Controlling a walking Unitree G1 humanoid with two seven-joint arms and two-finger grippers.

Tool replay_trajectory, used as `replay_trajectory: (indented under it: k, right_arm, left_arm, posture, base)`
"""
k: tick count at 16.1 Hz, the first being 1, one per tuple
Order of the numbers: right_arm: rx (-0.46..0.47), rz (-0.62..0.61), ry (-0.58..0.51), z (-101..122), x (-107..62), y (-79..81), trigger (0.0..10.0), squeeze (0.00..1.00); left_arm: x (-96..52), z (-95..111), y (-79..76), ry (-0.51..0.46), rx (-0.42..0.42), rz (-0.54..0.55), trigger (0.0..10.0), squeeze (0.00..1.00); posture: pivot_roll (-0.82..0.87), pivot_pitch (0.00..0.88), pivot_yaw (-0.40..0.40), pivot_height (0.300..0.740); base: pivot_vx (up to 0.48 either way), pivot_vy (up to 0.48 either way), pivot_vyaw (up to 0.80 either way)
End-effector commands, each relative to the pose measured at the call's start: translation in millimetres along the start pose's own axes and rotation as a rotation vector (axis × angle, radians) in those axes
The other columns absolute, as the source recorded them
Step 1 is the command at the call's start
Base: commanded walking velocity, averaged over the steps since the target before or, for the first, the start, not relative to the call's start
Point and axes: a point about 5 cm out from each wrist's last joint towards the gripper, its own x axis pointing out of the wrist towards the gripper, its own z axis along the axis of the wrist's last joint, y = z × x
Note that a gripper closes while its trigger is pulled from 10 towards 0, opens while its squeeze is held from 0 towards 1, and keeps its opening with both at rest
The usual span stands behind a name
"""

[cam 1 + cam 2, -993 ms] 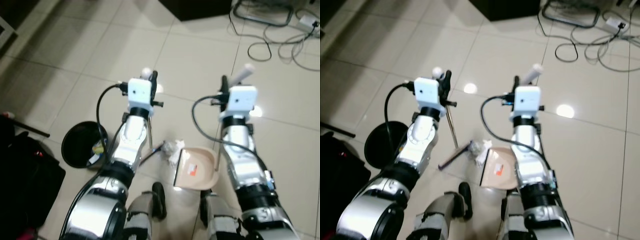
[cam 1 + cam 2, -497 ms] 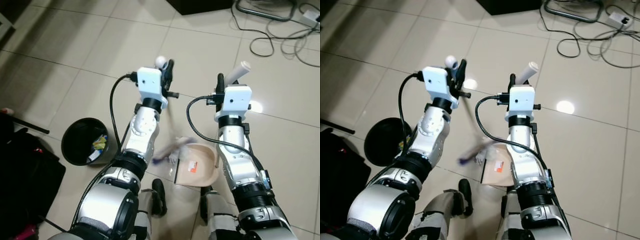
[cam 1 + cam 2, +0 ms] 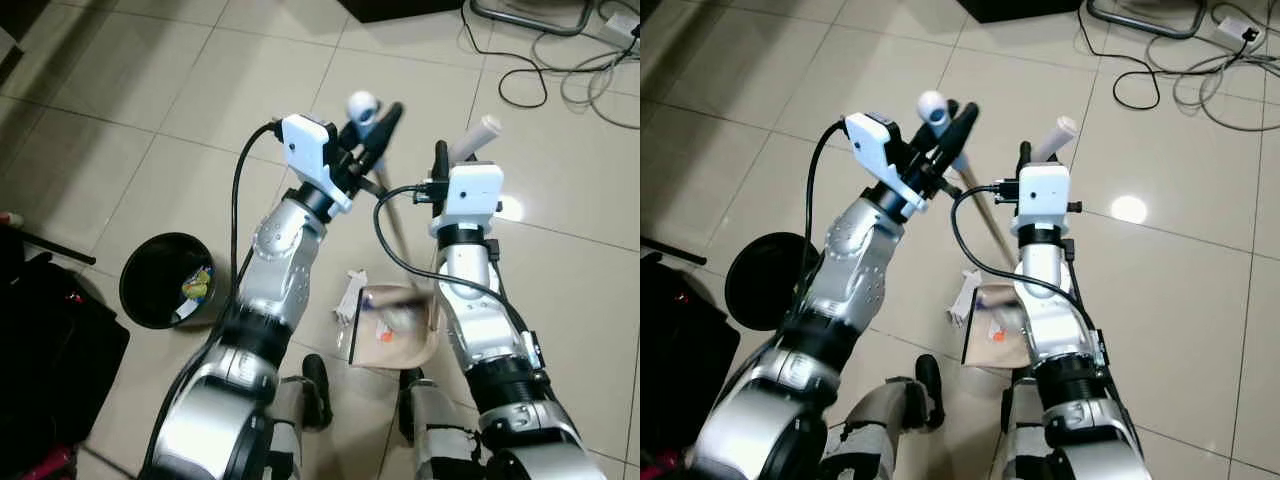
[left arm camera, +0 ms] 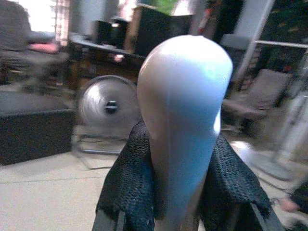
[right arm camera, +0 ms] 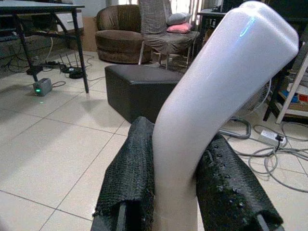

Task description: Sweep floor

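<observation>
Left hand (image 3: 372,128) clamped on broom handle (image 3: 362,106), right hand (image 3: 452,160) clamped on dustpan handle (image 3: 478,136), w/ dustpan (image 3: 395,330) on floor (image 3: 150,90) btwn feet, crumpled paper (image 3: 349,293) just beside it.

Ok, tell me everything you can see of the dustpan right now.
The dustpan is a beige, plastic-looking scoop lying flat on the tiled floor between the robot's feet, its straight open edge turned toward the robot's left. An orange scrap and some blurred debris lie inside it, and crumpled white paper sits just off its open edge. Its pale upright handle is clamped in the right end effector. The broom's shaft slants down to it.
</observation>
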Motion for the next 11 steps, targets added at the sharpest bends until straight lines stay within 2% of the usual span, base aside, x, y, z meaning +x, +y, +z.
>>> replay_trajectory:
  k: [1, 3, 6, 7, 9, 11]
  right_arm:
    - [0.002, 0.015, 0.104, -20.0, -10.8, 2.8, 10.0, 0.00]
    - [0.005, -0.005, 0.102, -20.2, -7.9, -4.0, 10.0, 0.00]
    - [0.006, -0.021, 0.105, -23.4, -6.0, -13.0, 10.0, 0.00]
    - [0.010, -0.035, 0.103, -24.3, -6.4, -17.8, 10.0, 0.00]
    - [0.017, -0.044, 0.107, -25.3, -5.6, -20.8, 10.0, 0.00]
    - [0.032, -0.052, 0.107, -25.7, -7.8, -23.8, 10.0, 0.00]
  left_arm:
    - [-3.5, -5.6, -8.4, 0.000, -0.084, -0.024, 10.0, 0.00]
    - [-13.8, 7.5, 4.8, 0.014, -0.074, -0.024, 10.0, 0.00]
    - [-15.4, 28.8, 23.8, -0.012, -0.043, 0.047, 10.0, 0.00]
    - [-11.4, 41.2, 30.9, -0.041, -0.012, 0.079, 10.0, 0.00]
    - [-7.0, 47.2, 35.7, -0.051, 0.009, 0.098, 10.0, 0.00]
    - [-0.7, 55.1, 44.1, -0.042, 0.075, 0.118, 10.0, 0.00]
  posture:
    - [0.07, 0.371, 0.153, 0.740]
    - [0.07, 0.340, 0.150, 0.740]
    - [0.07, 0.292, 0.140, 0.740]
    - [0.06, 0.259, 0.132, 0.740]
    - [0.06, 0.238, 0.129, 0.740]
    - [0.05, 0.208, 0.130, 0.740]
  base:
    - [0.000, 0.000, 0.00]
    - [0.000, 0.000, 0.00]
    - [0.000, 0.000, 0.00]
    - [0.000, 0.000, 0.00]
    - [0.000, 0.000, 0.00]
    - [0.000, 0.000, 0.00]
